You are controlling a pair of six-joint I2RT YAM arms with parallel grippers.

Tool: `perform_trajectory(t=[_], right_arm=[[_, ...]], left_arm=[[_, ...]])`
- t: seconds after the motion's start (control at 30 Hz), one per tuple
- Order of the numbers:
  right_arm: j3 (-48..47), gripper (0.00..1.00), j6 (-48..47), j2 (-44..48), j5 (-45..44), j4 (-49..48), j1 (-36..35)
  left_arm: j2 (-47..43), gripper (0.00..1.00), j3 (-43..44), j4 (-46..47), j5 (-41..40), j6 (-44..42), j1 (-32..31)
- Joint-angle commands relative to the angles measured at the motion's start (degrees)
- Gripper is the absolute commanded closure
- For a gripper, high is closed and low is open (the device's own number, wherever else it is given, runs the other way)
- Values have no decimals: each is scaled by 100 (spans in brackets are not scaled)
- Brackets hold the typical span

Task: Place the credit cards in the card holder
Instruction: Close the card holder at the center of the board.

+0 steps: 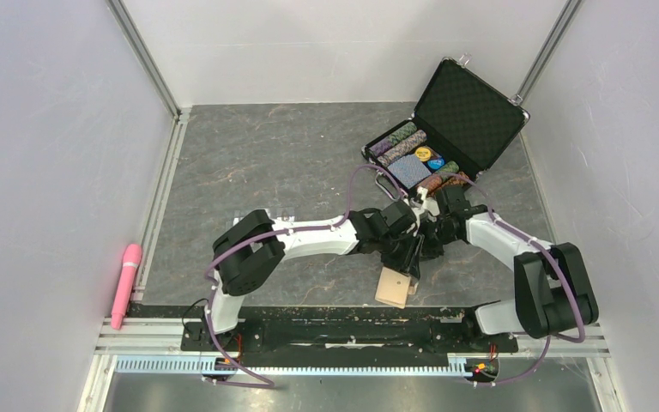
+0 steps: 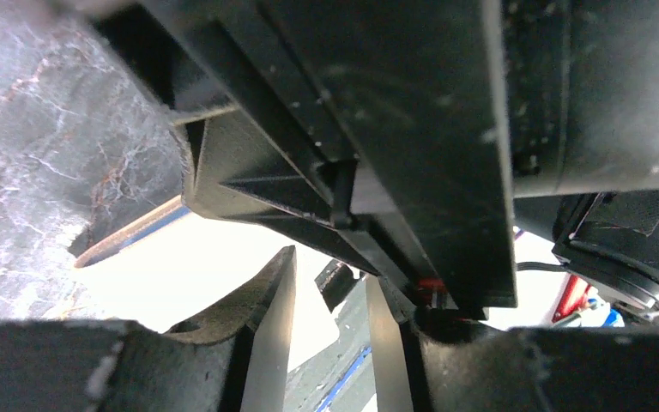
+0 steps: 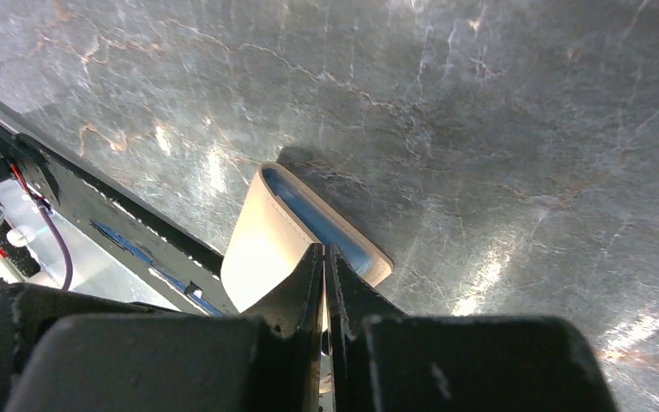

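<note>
The holder (image 1: 393, 287) sits at the table's (image 1: 292, 154) near edge, beside the rail (image 1: 309, 314). The right gripper (image 3: 323, 276), nearly closed, pinches a card (image 3: 323, 339) edge-on over the holder's blue-lined edge. The left gripper (image 2: 330, 343) is part-open with nothing between its fingers, close against the right. Bare table lies left.

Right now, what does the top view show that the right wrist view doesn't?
Only top: the open chip case, a pink thing by the left rail, and the holder lying between the two arms. Only right wrist: the holder's blue lining, and the right gripper pinched on what looks like a card edge. Both: the holder and the table.
</note>
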State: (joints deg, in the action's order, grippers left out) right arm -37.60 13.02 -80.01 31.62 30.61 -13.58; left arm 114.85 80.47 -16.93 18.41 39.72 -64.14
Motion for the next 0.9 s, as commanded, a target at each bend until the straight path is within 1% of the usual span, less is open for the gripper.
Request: perform_trajectory(t=[0.0,0.27,0.5,0.87], right_arm=[[-352,95,83,359,189,-160,65],[-307,94,98,533,-81,-45,382],[-212,94,-2,554,-90,58,704],[-109,94,-99,508,50,79,809]], left_arm=[[-313,58,-128,432,-496,-193,15],[-31,61,-49,365,-255,-130,10],[75,63,-49,353,-6,-136,-62],[-37,63,-213,452,217,-223,-159]])
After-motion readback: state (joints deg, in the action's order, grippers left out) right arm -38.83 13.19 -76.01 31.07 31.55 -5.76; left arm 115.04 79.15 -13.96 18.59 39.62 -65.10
